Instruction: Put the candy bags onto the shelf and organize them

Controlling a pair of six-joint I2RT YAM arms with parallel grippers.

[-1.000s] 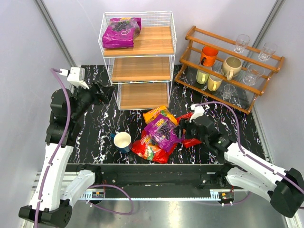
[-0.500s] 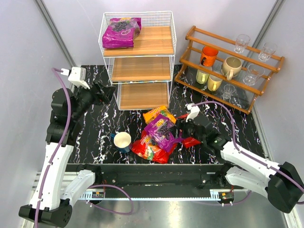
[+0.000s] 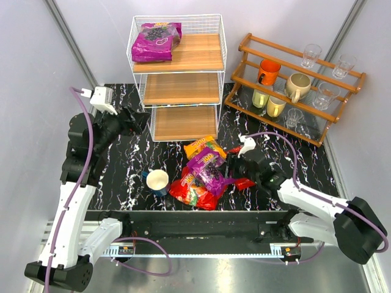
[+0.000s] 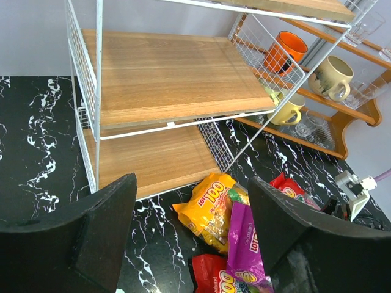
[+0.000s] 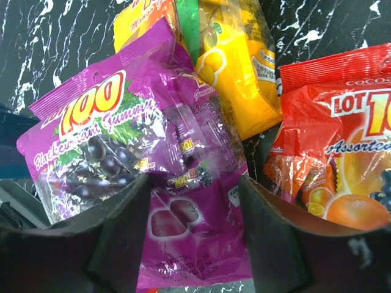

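Observation:
One purple candy bag [image 3: 156, 41] lies on the top tier of the white wire shelf [image 3: 178, 88]. The other bags lie in a pile before the shelf: an orange-yellow bag [image 3: 200, 146], a purple bag [image 3: 208, 168] on top, a red bag [image 3: 190, 194] beneath it and a second red bag [image 3: 243, 181] to the right. My right gripper [image 3: 233, 166] is open and low at the pile. In the right wrist view its jaws [image 5: 195, 226] straddle the near end of the purple bag [image 5: 122, 134]. My left gripper [image 3: 139, 121] is open and empty, held up left of the shelf [image 4: 171, 79].
A white-and-blue cup [image 3: 157, 181] stands left of the pile. A brown stepped rack [image 3: 293, 85] with mugs and glasses stands at the back right. The shelf's middle and bottom tiers hold nothing. Grey walls close in both sides.
My right gripper has moved left and down, closing on the purple bag in the pile until its jaws straddle it. My left arm has barely moved.

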